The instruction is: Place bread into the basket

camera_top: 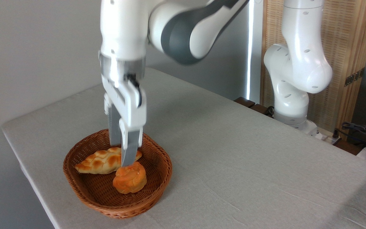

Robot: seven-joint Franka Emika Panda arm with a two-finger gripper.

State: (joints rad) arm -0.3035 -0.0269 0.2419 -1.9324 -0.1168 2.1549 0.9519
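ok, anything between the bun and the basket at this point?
Nothing visible. The bun already lies inside the basket, next to the braided loaf. The tool sits right above it; whether it grips the bun is unclear.

Grey cloth-covered table [233, 152], the brown wicker basket [87, 190] directly on its near left corner.
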